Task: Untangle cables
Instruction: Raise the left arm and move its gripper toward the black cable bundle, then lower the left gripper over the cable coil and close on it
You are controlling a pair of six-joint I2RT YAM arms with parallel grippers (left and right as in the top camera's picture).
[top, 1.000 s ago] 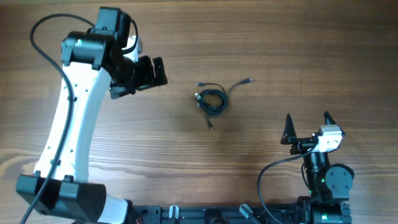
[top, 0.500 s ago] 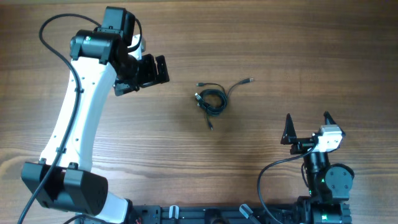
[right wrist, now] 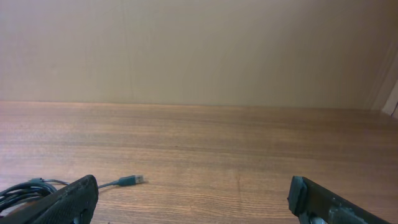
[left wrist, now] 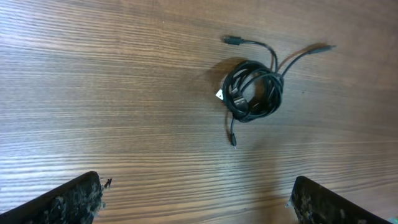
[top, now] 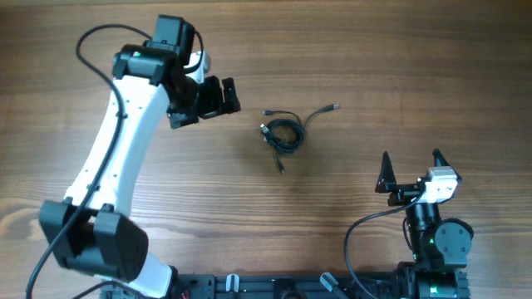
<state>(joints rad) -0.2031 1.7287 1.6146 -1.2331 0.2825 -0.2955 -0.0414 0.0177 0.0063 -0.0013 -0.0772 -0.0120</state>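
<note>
The cables (top: 284, 134) lie in a small dark tangled coil at the middle of the wooden table, with loose plug ends sticking out. My left gripper (top: 230, 97) hovers open to the left of the coil, well apart from it. In the left wrist view the coil (left wrist: 239, 101) sits ahead and to the right of the open left gripper (left wrist: 199, 205). My right gripper (top: 411, 164) stands open near the front right, empty. The right wrist view shows one plug end (right wrist: 128, 180) and part of the coil (right wrist: 22, 190) at far left, beyond the open right gripper (right wrist: 196, 202).
Bare wood table (top: 374, 66) surrounds the coil. The right arm's base (top: 436, 241) and its thick black wire (top: 357, 228) sit at the front right edge. The left arm's white link (top: 112, 158) stretches across the left side.
My left arm has swung to the right, bringing its open gripper closer to the cables. The cables and the right arm have not moved.
</note>
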